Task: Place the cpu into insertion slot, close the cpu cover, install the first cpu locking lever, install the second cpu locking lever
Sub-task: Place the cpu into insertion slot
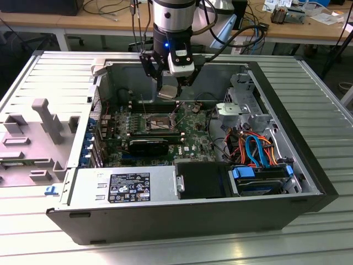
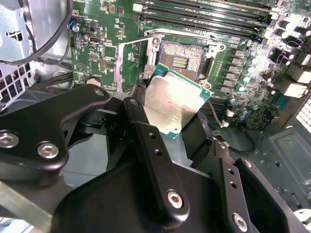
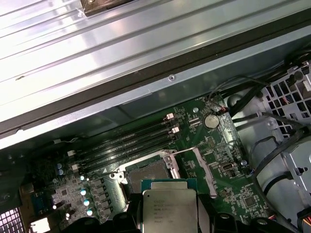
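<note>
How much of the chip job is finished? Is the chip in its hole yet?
Not yet. Nothing is finished: the insertion slot is empty and the cpu cover stands open. In hand: the gripper holds the cpu above the board, near the slot. Left: seating the chip, shutting the cover, and the two locking steps.

the arm (image 1: 174,14) hangs straight down, wrist vertical. the tool (image 1: 169,85) points downward, its black fingers (image 2: 149,144) closed on opposite edges of the cpu (image 2: 172,99), gripping it nearly flat between them.
</note>
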